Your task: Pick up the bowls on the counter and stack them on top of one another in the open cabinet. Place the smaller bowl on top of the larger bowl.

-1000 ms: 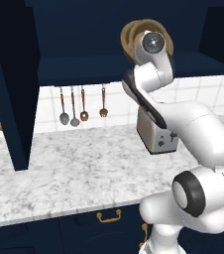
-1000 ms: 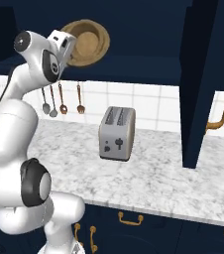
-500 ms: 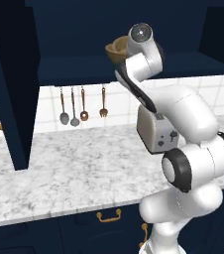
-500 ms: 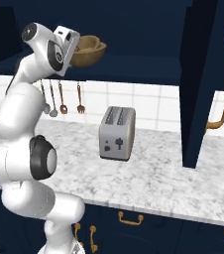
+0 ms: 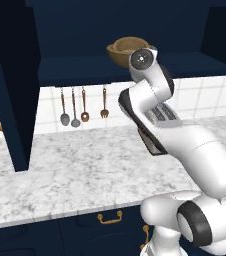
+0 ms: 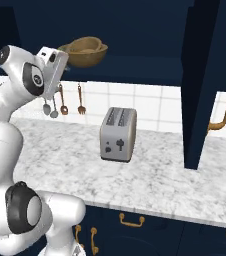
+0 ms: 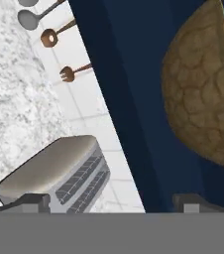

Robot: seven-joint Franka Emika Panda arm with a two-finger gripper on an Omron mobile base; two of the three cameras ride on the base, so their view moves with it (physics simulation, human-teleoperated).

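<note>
Brown wood with a lighter, cell-like grain and a matt finish is seen on the round stacked bowls (image 6: pixel 85 51), the outer wall of the wider bowl (image 7: pixel 205 94) being patterned in patches in the hand view. The long white table (image 5: pixel 85 175) is rendered as marble with grey veining and a soft sheen. The dark navy cabinet shelf (image 6: pixel 135 67) is shown plain, smooth and matt. A brushed grey metal look is given to the boxy toaster (image 6: pixel 118 134). The wall (image 6: pixel 155 105) is faced with smooth white tiles. The hanging utensils (image 5: pixel 84 106) appear as grey and copper-toned metal, and the drawer handles (image 6: pixel 131 219) as polished brass.
</note>
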